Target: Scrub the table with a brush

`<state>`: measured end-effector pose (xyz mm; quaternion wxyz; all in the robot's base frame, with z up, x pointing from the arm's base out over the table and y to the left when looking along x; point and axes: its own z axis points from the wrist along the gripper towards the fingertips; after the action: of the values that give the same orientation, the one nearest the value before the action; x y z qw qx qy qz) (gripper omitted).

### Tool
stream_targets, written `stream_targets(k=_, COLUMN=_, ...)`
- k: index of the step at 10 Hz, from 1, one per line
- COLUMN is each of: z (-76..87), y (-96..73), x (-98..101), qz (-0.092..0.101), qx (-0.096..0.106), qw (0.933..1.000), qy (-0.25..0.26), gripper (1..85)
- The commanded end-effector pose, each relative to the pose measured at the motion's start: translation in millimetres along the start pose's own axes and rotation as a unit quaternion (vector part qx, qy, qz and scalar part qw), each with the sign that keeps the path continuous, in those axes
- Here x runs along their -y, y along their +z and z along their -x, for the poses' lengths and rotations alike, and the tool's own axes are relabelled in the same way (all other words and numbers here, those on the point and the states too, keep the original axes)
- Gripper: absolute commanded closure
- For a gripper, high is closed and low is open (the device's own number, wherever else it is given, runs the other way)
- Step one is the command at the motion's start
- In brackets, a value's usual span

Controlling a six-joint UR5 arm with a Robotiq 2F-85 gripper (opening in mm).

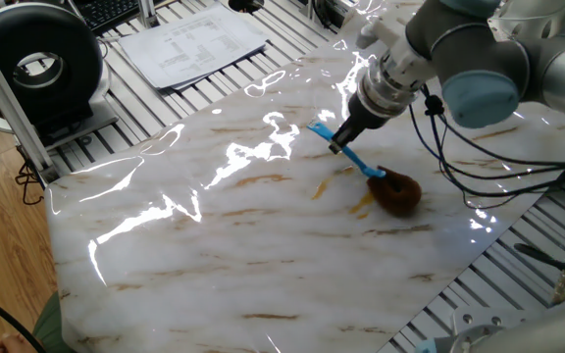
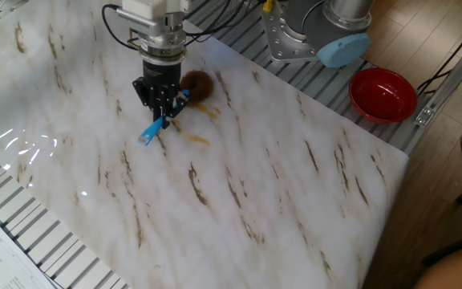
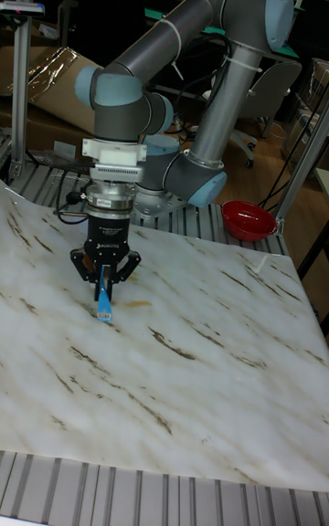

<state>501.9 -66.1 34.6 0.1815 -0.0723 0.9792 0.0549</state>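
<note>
In one fixed view, the glossy white marble-patterned surface (image 1: 214, 245) with brown-tan veins carries one small brush (image 1: 381, 181) with a thin bright-blue plastic handle and a round fuzzy brown head. The head rests on the surface, nearer to the far right edge than to the near left one, and it touches an orange-brown stain (image 1: 363, 204). A second small stain (image 1: 318, 188) lies just beside, toward the middle. The two-finger hand (image 1: 339, 140) of the grey robot arm pinches the blue handle near its upper end, so the handle is tilted down to the head. I judge that the scrubbing step is in hand now. The next move calls for keeping the head pressed down and drawing it across the two stains.

In the other fixed view, the same hand (image 2: 160, 111) points down at a slight tilt and its fingers are closed on the handle, whose free blue end sticks out below. The brown head of the brush (image 2: 196, 83) lies behind the hand, near the far edge of the surface (image 2: 295, 201). Two orange-brown marks show beside it. One glossy red bowl (image 2: 383, 93) stands off the surface, past its right edge.

In the tall fixed view, the hand (image 3: 104, 281) grips the blue handle of the brush (image 3: 104, 303); the head is hidden behind the hand. One stain (image 3: 139, 304) is visible near it on the surface (image 3: 183, 398). The red bowl (image 3: 249, 218) is seen again, beyond the far edge.
</note>
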Motion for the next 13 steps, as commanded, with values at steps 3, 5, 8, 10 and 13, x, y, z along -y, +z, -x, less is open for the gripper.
stream_targets(k=3, z=27.2, y=15.3, x=-38.7, qz=0.01, qx=0.047, qw=0.9979, qy=0.044, gripper=84.7)
stream_targets(k=5, z=39.6, y=15.4, x=-56.1, qz=0.0, qx=0.044, qw=0.9975, qy=0.055, gripper=84.7)
stream_targets(k=8, z=53.4, y=16.4, x=-81.4, qz=-0.02, qx=0.04, qw=0.9964, qy=0.072, gripper=84.7)
stream_targets(k=10, z=55.5, y=14.3, x=-91.8, qz=-0.028, qx=0.028, qw=0.9958, qy=0.083, gripper=84.7)
stream_targets(k=13, z=41.9, y=12.0, x=-80.3, qz=-0.03, qx=0.028, qw=0.9964, qy=0.074, gripper=84.7)
